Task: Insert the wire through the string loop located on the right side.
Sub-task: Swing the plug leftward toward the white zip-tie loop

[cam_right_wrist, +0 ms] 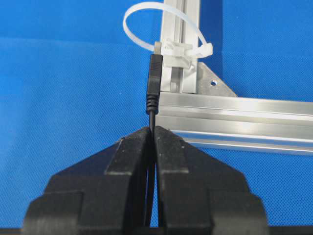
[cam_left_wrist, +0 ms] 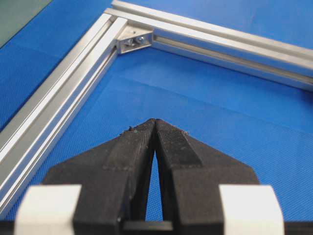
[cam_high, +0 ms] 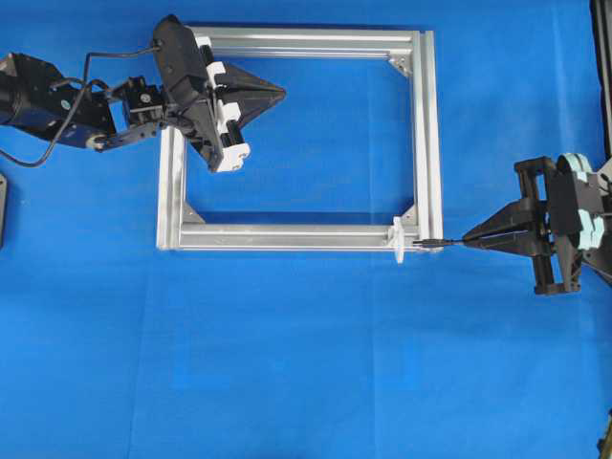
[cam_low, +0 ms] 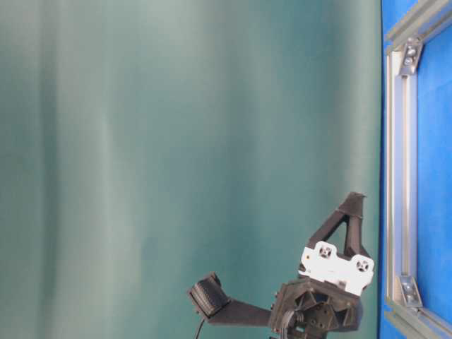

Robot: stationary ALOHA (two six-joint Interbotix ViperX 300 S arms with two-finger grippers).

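The right gripper [cam_right_wrist: 152, 128], fingers clamped, is holding the wire [cam_right_wrist: 154, 81], plug tip reaching the string loop [cam_right_wrist: 161, 27] at twelve o'clock, not visibly threaded; left gripper [cam_left_wrist: 155, 122] is idling, closed and empty.

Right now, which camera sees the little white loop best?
The right wrist view: the string loop fills the top, arching over the frame. Overhead it's only a tiny white speck. The other two views miss it.

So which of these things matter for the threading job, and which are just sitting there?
Part of the job:
- wire, pinched in the right gripper
- string loop, white, at the frame's corner

Just there:
- silver frame, which carries the loop
- left gripper, shut, empty
- blue mat
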